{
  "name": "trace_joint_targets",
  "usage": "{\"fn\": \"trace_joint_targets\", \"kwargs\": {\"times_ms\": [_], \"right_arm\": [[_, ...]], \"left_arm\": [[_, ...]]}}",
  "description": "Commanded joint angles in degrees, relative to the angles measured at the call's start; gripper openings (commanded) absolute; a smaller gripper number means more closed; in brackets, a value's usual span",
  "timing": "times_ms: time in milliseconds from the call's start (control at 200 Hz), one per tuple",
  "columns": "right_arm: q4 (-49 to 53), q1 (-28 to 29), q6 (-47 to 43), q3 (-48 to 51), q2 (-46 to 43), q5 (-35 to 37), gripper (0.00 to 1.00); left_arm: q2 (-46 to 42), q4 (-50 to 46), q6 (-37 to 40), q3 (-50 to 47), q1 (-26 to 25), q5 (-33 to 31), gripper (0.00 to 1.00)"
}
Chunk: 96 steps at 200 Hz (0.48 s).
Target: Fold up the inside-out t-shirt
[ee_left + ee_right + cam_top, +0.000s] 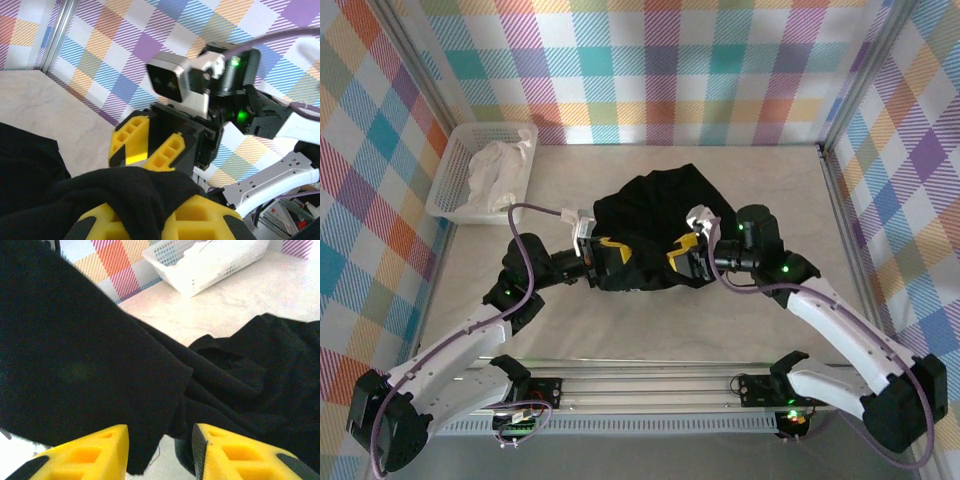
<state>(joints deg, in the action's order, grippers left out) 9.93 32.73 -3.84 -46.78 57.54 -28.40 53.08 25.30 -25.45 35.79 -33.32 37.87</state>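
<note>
Gripping now: left gripper [610, 247] is clamped on a bunched edge of the inside-out t-shirt [655, 215], black fabric pinched between its yellow fingers [200, 222]. Jaws of the right gripper [682, 252] stand apart, a shirt edge hanging loose at the gap, not clamped. Shirt lies crumpled mid-way across the table [770, 320], between both grippers. The white basket [448, 185] holding the white cloth [498, 170] sits far left, well apart.

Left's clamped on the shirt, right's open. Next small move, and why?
Probably ease the right gripper forward and close on the t-shirt edge. Its jaws stand apart with fabric hanging between them, unpinched; the left gripper is shut on a fold. The t-shirt lies bunched, so spreading it likely needs both grips.
</note>
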Motion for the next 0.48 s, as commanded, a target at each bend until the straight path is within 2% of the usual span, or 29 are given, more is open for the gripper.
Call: {"fn": "trace_joint_targets", "kwargs": {"times_ms": [0, 220, 435, 475], "right_arm": [[-4.0, 4.3, -9.4, 2.2, -3.5, 8.7, 0.46], [-7.9, 10.5, -14.8, 2.8, -1.9, 12.8, 0.58], [-10.8, 12.2, -15.8, 0.7, 1.4, 12.0, 0.59], [-11.5, 12.3, -15.4, 0.7, 1.8, 12.2, 0.56]], "left_arm": [[-0.4, -2.6, 0.3, 2.8, 0.5, -0.6, 0.0], [-0.4, -6.1, 0.5, 3.8, 0.5, -1.4, 0.0], [-0.4, -7.5, 0.7, 3.9, 0.4, -2.2, 0.0], [-0.5, -7.8, 1.0, 3.9, 0.5, -2.4, 0.0]]}}
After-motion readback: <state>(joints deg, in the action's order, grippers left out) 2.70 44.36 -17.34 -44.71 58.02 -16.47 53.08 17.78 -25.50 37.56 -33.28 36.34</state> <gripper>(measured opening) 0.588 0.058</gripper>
